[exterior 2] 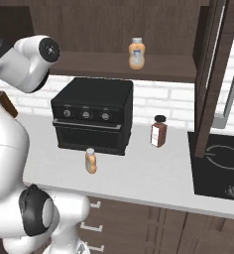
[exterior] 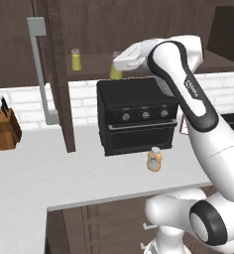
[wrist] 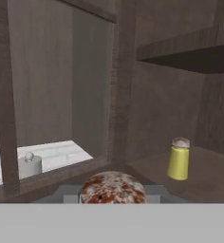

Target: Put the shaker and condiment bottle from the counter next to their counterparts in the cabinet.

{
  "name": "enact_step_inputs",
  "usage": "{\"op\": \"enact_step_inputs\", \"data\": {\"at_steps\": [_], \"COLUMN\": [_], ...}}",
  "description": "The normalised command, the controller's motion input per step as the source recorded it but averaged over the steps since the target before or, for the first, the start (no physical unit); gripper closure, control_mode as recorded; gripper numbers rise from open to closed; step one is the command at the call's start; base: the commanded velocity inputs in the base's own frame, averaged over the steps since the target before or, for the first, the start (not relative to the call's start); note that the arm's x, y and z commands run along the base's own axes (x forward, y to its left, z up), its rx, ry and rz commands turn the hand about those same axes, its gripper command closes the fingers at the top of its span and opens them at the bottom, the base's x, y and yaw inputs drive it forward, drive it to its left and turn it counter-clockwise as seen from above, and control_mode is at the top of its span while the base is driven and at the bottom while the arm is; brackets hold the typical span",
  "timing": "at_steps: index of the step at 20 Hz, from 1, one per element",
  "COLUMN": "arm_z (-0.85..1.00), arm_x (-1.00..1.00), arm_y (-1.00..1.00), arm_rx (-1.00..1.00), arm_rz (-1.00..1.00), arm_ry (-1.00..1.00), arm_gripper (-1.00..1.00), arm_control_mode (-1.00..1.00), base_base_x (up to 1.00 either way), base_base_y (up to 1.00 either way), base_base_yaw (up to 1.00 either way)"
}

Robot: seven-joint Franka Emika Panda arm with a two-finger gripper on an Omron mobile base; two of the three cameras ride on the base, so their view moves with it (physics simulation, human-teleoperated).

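One shaker [wrist: 112,189] gripped (capped), twin [wrist: 179,159] near, cabinet [wrist: 171,107] roomy

Two yellow-green shakers are counted: one shaker [exterior: 76,60] standing on the cabinet shelf [exterior: 94,69], and a second shaker [exterior: 116,72] seen partly behind the robot hand. Two orange bottles are counted: one bottle [exterior 2: 90,161] on the counter [exterior 2: 148,168] and one bottle [exterior 2: 136,53] on the shelf. One dark red-brown jar [exterior 2: 159,131] is counted. One black countertop oven [exterior: 137,115] is counted, with three knobs on its front. One knife block [exterior: 5,127] is counted. Two grey bar door handles are counted. One small grey-white canister [wrist: 29,164] is counted.
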Motion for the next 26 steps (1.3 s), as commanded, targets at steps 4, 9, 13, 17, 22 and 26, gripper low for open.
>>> {"op": "enact_step_inputs", "data": {"at_steps": [4,9,13,17,22,26], "arm_z": [0.00,0.00,0.00,0.00,0.00,0.00], "arm_x": [0.60,0.46,0.12,0.00,0.04,0.12], "arm_y": [0.00,0.10,0.31,0.32,0.06,0.00], "arm_rx": [-0.10,-0.09,-0.03,0.00,0.00,0.00], "arm_rz": [0.01,0.03,0.01,0.00,0.00,0.00], "arm_ry": [-0.14,-0.13,-0.01,0.02,0.06,0.02], "arm_gripper": [1.00,1.00,1.00,1.00,1.00,1.00], "arm_control_mode": [-1.00,-1.00,-1.00,-1.00,-1.00,-1.00], "base_base_x": [0.00,0.00,0.00,0.00,0.00,0.00], "base_base_y": [0.00,0.00,0.00,0.00,0.00,0.00], "base_base_yaw": [0.00,0.00,0.00,0.00,0.00,0.00]}}
